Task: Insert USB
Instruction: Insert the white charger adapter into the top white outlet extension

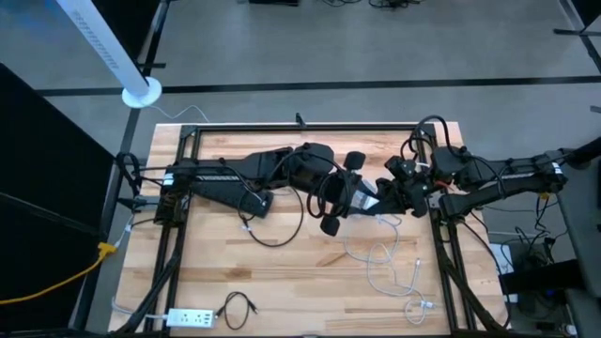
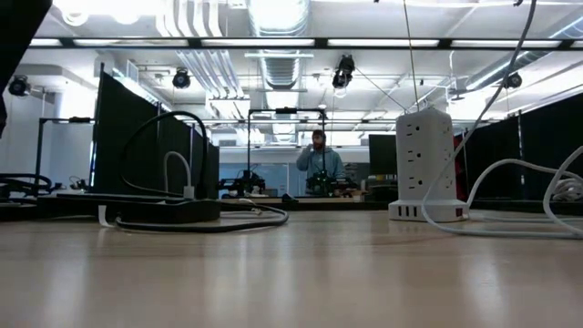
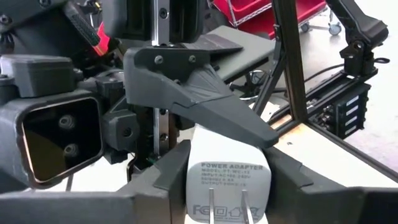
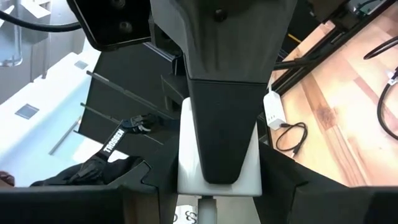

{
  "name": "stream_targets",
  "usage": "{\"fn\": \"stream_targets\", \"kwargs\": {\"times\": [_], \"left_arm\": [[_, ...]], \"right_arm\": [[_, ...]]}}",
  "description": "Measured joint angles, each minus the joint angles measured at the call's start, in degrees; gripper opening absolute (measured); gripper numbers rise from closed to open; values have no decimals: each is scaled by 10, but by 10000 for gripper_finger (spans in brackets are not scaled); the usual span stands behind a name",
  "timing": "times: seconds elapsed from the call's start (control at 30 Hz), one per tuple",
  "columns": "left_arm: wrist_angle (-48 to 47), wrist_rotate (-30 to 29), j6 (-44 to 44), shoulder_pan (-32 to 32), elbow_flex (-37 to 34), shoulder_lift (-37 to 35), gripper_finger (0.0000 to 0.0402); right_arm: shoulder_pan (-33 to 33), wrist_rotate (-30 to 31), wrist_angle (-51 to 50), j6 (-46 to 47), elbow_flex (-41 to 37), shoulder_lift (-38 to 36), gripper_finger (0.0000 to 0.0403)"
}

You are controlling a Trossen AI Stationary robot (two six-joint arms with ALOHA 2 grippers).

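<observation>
A white power adapter (image 3: 227,177) hangs in the air over the table's middle right, its two prongs facing my left wrist camera. Both grippers meet there, level. My left gripper (image 1: 361,198) comes from the table's left and is shut on the adapter. My right gripper (image 1: 383,199) comes from the right and is also shut on the adapter (image 4: 217,163). A white USB cable (image 1: 383,255) lies in loose loops on the wood under the grippers. Whether it joins the adapter I cannot tell. Neither gripper shows in the low view. My left gripper pinches the adapter's two side faces (image 3: 194,180) between its two fingers (image 3: 155,186), close to the pronged end. The fingers come in level from the table's left. The adapter is lifted clear of the table. My right gripper pinches the adapter's other pair of faces (image 4: 186,168) between its two fingers (image 4: 283,183), level from the table's right. One of its fingers (image 3: 205,93) lies along the adapter's top in the left wrist view. The adapter hangs clear between both grippers.
A white power strip (image 1: 191,318) and a coiled black cable (image 1: 237,308) lie at the near left edge. A black cable (image 1: 282,225) loops under the left arm. A white socket tower (image 2: 426,164) stands on the table. Black frame rails (image 1: 441,272) run along both sides.
</observation>
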Motion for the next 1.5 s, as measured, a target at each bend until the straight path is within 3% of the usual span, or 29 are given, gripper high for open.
{"fn": "stream_targets", "kwargs": {"times": [0.33,0.53,0.63,0.77,0.97,1.17,1.33,1.5], "left_arm": [[-25,-4,-19,0,0,-7,126],[-55,40,-63,0,0,-33,126],[-71,42,-95,5,1,-42,126],[-100,42,-168,16,1,-42,126],[-172,47,-288,49,0,-42,126],[-155,69,-503,102,0,-42,126],[-158,132,-626,133,-2,-40,126],[-145,178,-692,142,-5,-40,126]], "right_arm": [[0,14,-2,-17,0,0,146],[0,16,-1,-69,0,-16,255],[0,27,-7,-105,0,-26,282],[12,94,-43,-199,0,-54,286],[36,182,-88,-339,0,-72,261],[69,278,-102,-510,35,-29,236],[113,444,-164,-676,107,30,220],[146,583,-168,-842,166,97,213]]}}
